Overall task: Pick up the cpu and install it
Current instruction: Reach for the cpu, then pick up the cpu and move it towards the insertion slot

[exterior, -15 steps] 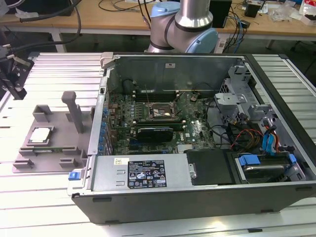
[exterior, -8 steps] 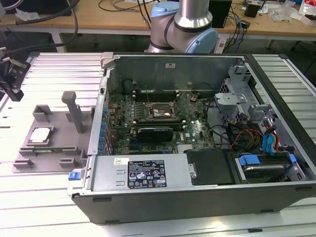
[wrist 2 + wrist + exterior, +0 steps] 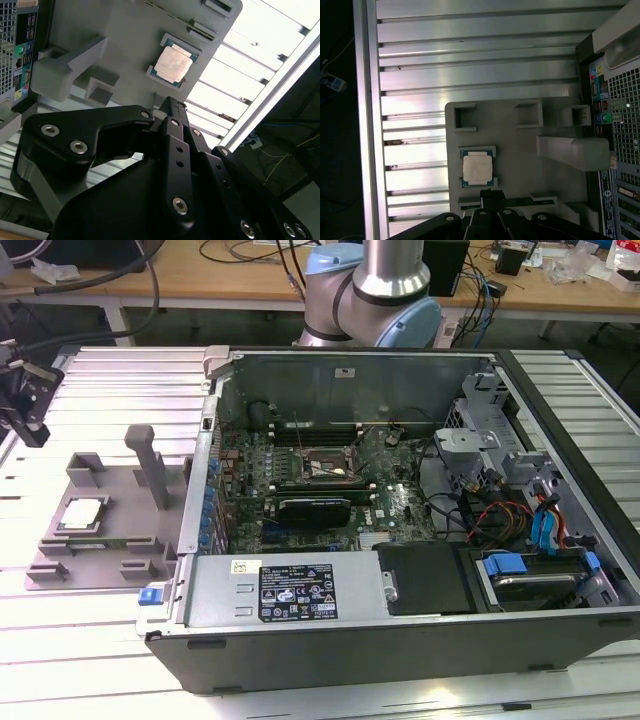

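Just beyond the black gripper's [image 3: 170,105] closed, empty tips, the small silvery square cpu [image 3: 173,64] lies in its grey plastic holder [image 3: 125,35]. I'd open the gripper, centre it squarely over the chip and come down level.

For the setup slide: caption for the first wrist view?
Gripper poised near the cpu, which sits in its recess on the grey fixture beside the computer case.
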Available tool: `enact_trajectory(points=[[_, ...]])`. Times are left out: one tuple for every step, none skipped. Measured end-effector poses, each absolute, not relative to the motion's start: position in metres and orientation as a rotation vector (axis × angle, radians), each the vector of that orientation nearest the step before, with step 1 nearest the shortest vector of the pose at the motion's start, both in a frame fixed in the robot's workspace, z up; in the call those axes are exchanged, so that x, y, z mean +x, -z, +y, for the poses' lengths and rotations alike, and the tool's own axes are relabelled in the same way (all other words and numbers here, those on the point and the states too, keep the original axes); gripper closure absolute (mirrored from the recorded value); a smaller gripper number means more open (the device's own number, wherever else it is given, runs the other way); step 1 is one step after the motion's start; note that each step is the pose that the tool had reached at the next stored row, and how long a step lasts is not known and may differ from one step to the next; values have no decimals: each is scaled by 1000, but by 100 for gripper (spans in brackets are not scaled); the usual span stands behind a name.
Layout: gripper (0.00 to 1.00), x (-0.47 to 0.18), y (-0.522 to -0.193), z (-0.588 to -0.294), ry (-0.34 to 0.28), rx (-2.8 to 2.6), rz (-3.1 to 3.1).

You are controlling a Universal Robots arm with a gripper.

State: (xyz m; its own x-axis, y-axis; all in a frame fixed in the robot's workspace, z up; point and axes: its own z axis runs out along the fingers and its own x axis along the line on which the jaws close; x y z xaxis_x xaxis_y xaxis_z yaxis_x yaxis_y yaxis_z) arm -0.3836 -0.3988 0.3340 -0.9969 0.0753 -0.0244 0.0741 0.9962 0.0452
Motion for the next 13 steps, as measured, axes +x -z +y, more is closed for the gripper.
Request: enact_trajectory(points=[[89,-384,-334,-399,-69,117,3113],[89,-384,-334,-399,-69,117,3113],[89,-383,-334,-399,-69,117,3113],[89,-383,-334,-399,-69,117,3113],[89,-383,-334,-399,-69,117,3113],[89,-383,-334,-399,-69,116,3113],[89,-383,-334,-399,-69,117,3113],[89,-383,-334,-399,-69,117,3113],[89,-383,-334,-399,-69,117,3112],[89,-383,-334,-399,-69,117,3113],[89,-383,-334,-399,-69,117,3113],[89,-383,-334,-399,-69,117,3113],[89,-383,-334,-399,-69,117,3113]])
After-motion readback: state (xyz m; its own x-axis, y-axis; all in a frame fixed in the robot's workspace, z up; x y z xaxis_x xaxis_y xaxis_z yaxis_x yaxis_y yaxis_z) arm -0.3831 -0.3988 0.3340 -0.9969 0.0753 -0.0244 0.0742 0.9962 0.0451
